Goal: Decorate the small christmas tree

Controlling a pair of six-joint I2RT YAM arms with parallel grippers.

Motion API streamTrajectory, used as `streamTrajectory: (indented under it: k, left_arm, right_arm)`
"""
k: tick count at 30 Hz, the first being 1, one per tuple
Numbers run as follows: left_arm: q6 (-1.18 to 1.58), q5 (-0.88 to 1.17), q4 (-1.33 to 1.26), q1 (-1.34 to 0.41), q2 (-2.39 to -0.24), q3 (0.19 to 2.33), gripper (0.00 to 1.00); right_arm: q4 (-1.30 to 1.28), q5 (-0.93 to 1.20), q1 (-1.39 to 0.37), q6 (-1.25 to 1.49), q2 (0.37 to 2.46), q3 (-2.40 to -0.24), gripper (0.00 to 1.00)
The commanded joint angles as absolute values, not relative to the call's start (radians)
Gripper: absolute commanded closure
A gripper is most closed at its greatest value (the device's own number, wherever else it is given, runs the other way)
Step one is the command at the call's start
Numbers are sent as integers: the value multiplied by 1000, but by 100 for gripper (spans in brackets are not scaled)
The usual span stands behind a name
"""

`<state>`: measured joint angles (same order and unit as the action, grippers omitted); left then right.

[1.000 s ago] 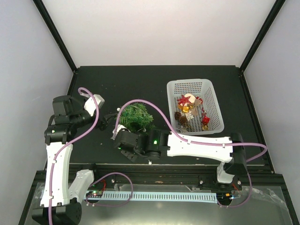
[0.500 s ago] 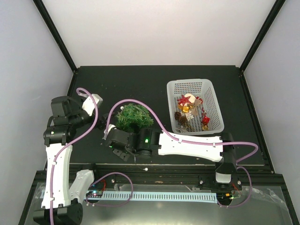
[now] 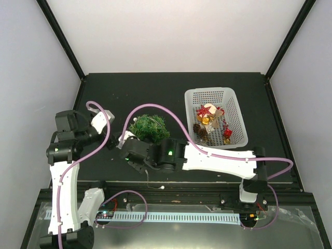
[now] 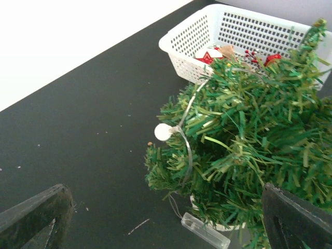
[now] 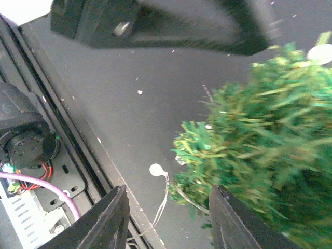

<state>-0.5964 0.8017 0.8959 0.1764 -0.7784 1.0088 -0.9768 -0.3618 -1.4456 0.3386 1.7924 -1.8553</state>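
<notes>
The small christmas tree [image 3: 149, 127] stands bushy and green at mid-table, with a thin light string [image 4: 188, 150] draped over it and a white bulb [image 4: 162, 132] on its side. A clear battery box [image 4: 205, 231] lies by its pale base. My left gripper [image 3: 112, 139] is open just left of the tree, nothing between its fingers [image 4: 36, 218]. My right gripper [image 3: 125, 147] is open at the tree's near-left side. A loose strand of the string with a white bulb [image 5: 155, 169] trails between its spread fingers [image 5: 106, 223] onto the table, not clamped.
A white mesh basket [image 3: 234, 98] at the right rear holds red, gold and brown ornaments [image 3: 210, 116]. The black front rail [image 5: 78, 155] runs close to my right gripper. The two grippers are close together beside the tree.
My right gripper has opened and let go of the light string, and its arm has shifted beside the tree. My left arm has stayed nearly in place, still open.
</notes>
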Motion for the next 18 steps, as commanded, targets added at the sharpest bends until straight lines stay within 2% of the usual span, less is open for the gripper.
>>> streamTrajectory:
  k: [1, 6, 13, 18]
  left_arm:
    - [-713, 884, 1022, 196, -764, 1055, 1]
    - [-765, 901, 1091, 198, -735, 1046, 1]
    - [-701, 847, 1080, 198, -687, 1048, 1]
    - [-527, 826, 989, 199, -651, 1043, 1]
  right_arm:
    - [-950, -467, -1442, 348, 1651, -1823, 55]
    - [-910, -535, -1440, 393, 1508, -1698, 55]
    - [-879, -393, -1444, 523, 1375, -1392, 55]
    - [-552, -191, -1473, 644, 1204, -1010, 55]
